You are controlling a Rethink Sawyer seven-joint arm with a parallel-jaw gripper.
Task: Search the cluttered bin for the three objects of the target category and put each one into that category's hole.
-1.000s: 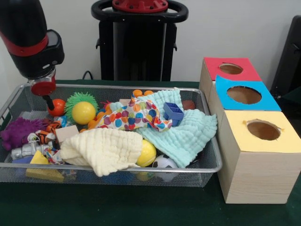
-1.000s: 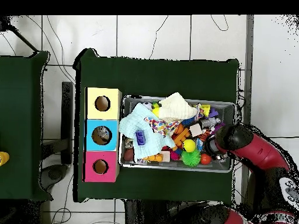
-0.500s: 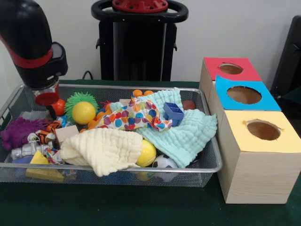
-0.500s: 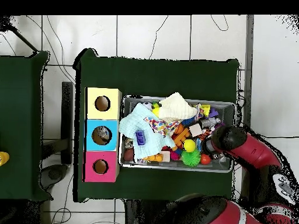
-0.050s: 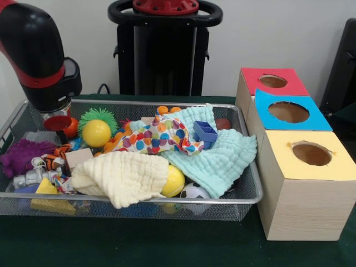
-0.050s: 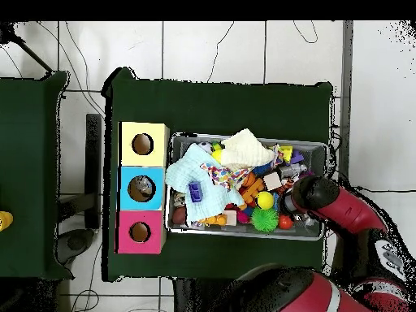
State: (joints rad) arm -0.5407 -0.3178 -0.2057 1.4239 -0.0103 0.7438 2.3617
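Note:
My gripper [image 5: 59, 132] is lowered into the left end of the wire bin [image 5: 245, 198], right beside a red-orange ball [image 5: 71, 127]. Its tips are buried among the toys. Close to it lie a yellow ball [image 5: 96, 133], a green spiky ball [image 5: 98, 115], a purple spiky toy [image 5: 19, 155] and a striped tiger toy [image 5: 52, 162]. In the overhead view the arm's head [image 6: 314, 193] covers the bin's right end [image 6: 323, 149]. Three boxes stand beside the bin, with a red top [image 5: 273, 81], a blue top [image 5: 289, 112] and a yellow top [image 5: 311, 153], each with a round hole.
A cream cloth [image 5: 123, 177], a mint cloth [image 5: 218, 157] and a polka-dot cloth [image 5: 158, 137] cover much of the bin. A blue block [image 5: 204, 132] lies on the mint cloth. A wooden block [image 5: 78, 157], a yellow block [image 5: 47, 188] and a second yellow ball [image 5: 174, 181] show near the front.
The arm has come down and the gripper has sunk lower into the bin's left end, beside the red-orange ball. The yellow ball by the green spiky ball has shifted slightly; the other toys and cloths have not visibly shifted.

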